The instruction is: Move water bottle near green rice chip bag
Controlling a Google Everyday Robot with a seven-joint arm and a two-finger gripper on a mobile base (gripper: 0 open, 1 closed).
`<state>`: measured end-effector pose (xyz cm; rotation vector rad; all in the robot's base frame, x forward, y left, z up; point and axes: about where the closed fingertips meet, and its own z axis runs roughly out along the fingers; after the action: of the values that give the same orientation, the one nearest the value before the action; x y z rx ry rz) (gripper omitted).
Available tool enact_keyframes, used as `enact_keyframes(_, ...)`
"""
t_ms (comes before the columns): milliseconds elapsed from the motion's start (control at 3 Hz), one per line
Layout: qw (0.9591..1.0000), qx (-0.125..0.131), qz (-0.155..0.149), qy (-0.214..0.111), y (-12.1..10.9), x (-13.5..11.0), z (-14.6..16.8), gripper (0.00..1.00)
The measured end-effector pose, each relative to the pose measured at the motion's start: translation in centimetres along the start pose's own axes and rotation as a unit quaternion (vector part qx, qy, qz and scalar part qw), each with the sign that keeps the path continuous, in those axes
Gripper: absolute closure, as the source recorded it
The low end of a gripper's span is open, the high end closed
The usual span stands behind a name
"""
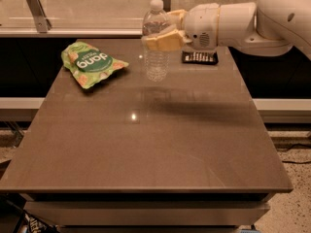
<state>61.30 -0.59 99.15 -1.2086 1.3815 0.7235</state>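
The water bottle [157, 42], clear and ribbed with a white cap, stands upright over the far middle of the table, its base at or just above the tabletop. My gripper [163, 33] reaches in from the right and is shut on the bottle's upper body, with cream fingers [164, 41] on both sides of it. The green rice chip bag [91, 63] lies flat at the far left of the table, a short gap left of the bottle.
A small flat black bar [199, 58] with white marks lies right of the bottle, under my arm. The brown table [146, 140] ends at a front edge near the bottom. A glass rail with metal posts [35, 6] runs behind.
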Motion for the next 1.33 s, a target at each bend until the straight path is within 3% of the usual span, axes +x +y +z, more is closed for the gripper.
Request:
enact_keyframes(1000, 0.9996, -0.016, 0.02, 0.013, 2.2, 2.8, 5.8, 1.0)
enact_keyframes(1333, 0.9992, -0.025, 0.017, 0.027, 2.1, 3.3, 9.1, 1.0)
